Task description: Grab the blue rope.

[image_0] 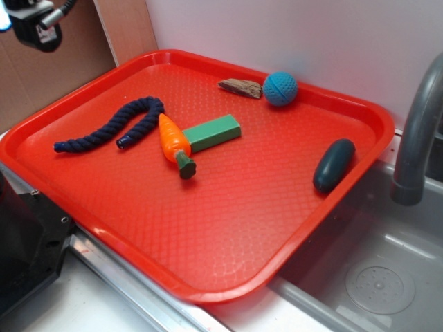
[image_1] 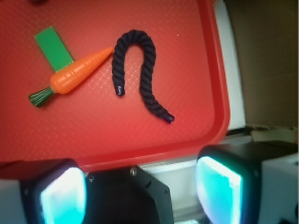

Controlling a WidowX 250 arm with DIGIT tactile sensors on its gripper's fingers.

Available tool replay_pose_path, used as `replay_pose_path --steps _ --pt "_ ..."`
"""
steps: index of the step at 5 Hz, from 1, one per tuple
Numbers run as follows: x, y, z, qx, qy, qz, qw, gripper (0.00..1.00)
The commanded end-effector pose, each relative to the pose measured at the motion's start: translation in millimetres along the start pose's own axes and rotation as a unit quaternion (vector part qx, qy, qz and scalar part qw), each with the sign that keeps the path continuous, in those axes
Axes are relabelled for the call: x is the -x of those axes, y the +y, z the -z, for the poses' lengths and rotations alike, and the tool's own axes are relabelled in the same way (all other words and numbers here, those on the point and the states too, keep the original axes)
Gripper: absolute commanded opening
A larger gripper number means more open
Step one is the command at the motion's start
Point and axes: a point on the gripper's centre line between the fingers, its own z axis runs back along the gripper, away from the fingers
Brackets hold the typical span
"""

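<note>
Plainly, the move turns on how the blue rope point(image_1: 140, 70) lies from the claw point(image_1: 140, 186): in the wrist view the rope sits ahead of the claw and a little up the frame, on the red tray point(image_1: 140, 144), while the claw itself hangs outside the tray's near rim, not yet over it. The two pale fingers point(image_1: 63, 196) stand wide apart with nothing between them.

In the exterior view the claw point(image_0: 34, 24) is high at the upper left corner, well apart from the rope point(image_0: 111, 128), which lies at the tray's left side near the rim point(image_0: 41, 131). My judgement is that the claw must travel inward over the rim and down before any closing.

The rope is bent like a hook: one short leg, a rounded bend, and a longer leg that trails toward the tray's edge. So there is no single long axis; the longer leg gives the straightest stretch to close across.

It looks thick, dark navy and twisted, with small bound tips at both ends. It lies flat and slack. The orange toy carrot point(image_1: 77, 74) lies just beside the bend, its tip almost at the rope; whether they touch I cannot tell. The green block point(image_1: 53, 46) lies beyond the carrot.
</note>
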Motion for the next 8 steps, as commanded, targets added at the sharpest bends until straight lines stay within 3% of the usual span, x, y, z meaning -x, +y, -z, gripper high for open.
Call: replay_pose_path --steps 1,2,3,4,5,6,7,8 --pt "-19.0 21.6 52.6 -0.033 -0.017 0.035 0.999 1.0" --pt "-16.1 23.0 81.3 -0.014 -0.016 0.154 0.988 1.0" --pt "-21.2 24.8 106.7 -0.026 -0.02 0.185 0.982 1.0" --pt "-29.8 7.7 132.2 0.021 -0.042 0.19 0.981 1.0" --pt "-30.8 3.9 144.5 0.049 -0.039 0.197 0.978 1.0" --pt "-32.4 2.7 146.3 0.055 -0.037 0.189 0.98 1.0" --pt "-30.6 3.7 145.8 0.057 -0.038 0.174 0.982 0.0" --pt "-30.5 2.7 146.2 0.051 -0.032 0.173 0.983 0.0"
